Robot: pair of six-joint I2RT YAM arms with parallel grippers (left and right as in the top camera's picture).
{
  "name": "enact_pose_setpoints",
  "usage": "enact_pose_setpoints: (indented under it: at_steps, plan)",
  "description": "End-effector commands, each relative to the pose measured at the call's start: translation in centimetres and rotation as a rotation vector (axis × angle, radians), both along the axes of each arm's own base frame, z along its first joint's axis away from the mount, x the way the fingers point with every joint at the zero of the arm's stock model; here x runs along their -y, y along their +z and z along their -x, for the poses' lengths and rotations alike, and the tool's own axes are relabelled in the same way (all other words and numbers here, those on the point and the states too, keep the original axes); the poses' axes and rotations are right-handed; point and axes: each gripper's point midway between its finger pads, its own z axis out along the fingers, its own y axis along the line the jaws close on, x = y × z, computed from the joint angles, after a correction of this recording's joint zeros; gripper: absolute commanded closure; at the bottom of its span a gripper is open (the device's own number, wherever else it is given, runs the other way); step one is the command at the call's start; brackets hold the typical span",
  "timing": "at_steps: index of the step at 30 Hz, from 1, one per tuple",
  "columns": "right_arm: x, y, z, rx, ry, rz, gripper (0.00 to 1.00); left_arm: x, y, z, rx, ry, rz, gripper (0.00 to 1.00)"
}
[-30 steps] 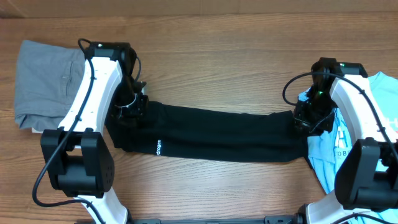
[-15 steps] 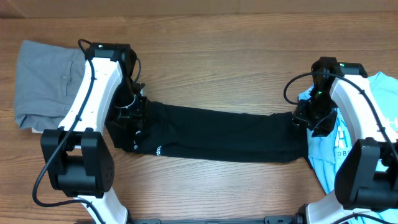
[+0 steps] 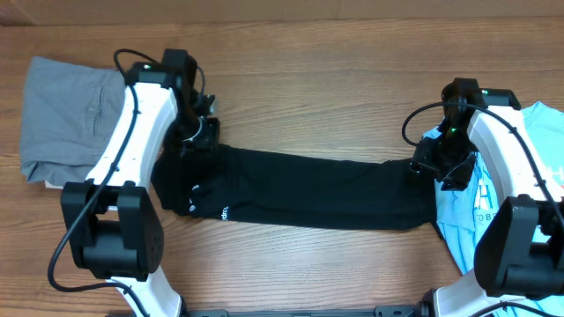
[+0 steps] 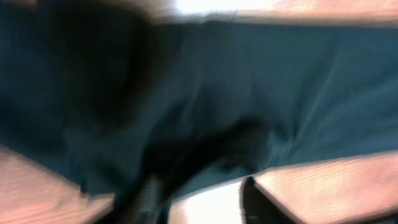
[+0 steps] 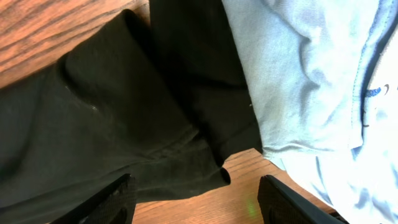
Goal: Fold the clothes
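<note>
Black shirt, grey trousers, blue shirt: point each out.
Black shirt (image 3: 308, 189): overhead view, middle of the folded strip.
Grey trousers (image 3: 62, 110): overhead view, centre of the fabric.
Blue shirt (image 5: 305, 81): right wrist view, plain fabric above the hem.

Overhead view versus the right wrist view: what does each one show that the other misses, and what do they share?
Only the overhead view shows the grey trousers at the far left of the table, the left gripper over the left end of the black T-shirt, and its small white logo. Only the right wrist view shows, close up, the right gripper open and empty, and the shirt's layered folds. Both show the black T-shirt, the light-blue T-shirt at its right end, and the wooden table.
</note>
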Motion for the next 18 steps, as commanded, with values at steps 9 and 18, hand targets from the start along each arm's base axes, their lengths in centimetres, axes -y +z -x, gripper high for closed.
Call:
enact_pose_setpoints:
  at_steps: [9,18]
  plan:
    - [-0.2,0.6,-0.3,0.037,-0.017,-0.026,0.36,5.5,-3.3,4.2,-0.113,-0.020,0.190,0.96]
    - [-0.2,0.6,-0.3,0.036,-0.013,-0.022,0.36,7.8,-0.4,7.6,-0.223,-0.099,0.232,0.96]
